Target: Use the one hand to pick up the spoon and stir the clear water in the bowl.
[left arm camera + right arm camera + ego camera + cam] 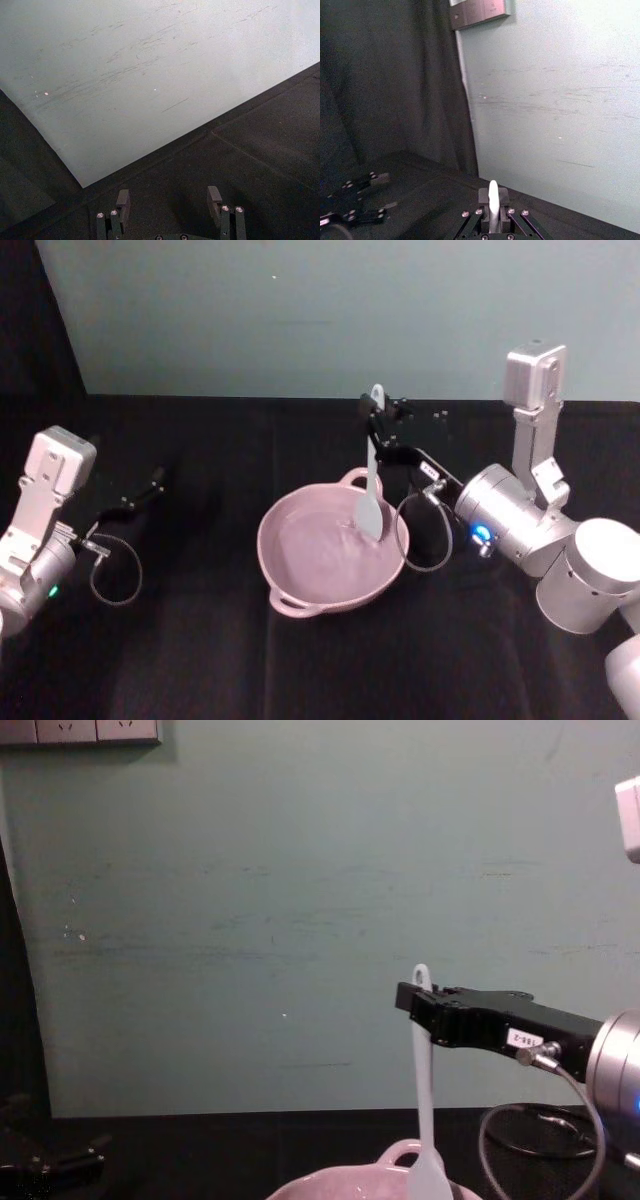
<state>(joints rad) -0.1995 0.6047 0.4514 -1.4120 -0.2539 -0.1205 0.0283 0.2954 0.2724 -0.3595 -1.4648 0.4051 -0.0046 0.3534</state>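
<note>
The left gripper (155, 480) idles at far left, jaws apart; at centre the spoon (372, 490) stands upright, head in the bowl (280, 530), its handle top clamped by the right gripper (377, 432). Pinched so high, the handle could pivot or slip, slopping water (320, 550) over the rim.

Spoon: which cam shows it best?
Head view: the whole spoon, holed handle end to paddle head inside the bowl, held by the right gripper. Chest view cuts the head off at its bottom edge. Right wrist view gives the gripped handle tip. Idle left gripper: far left.
</note>
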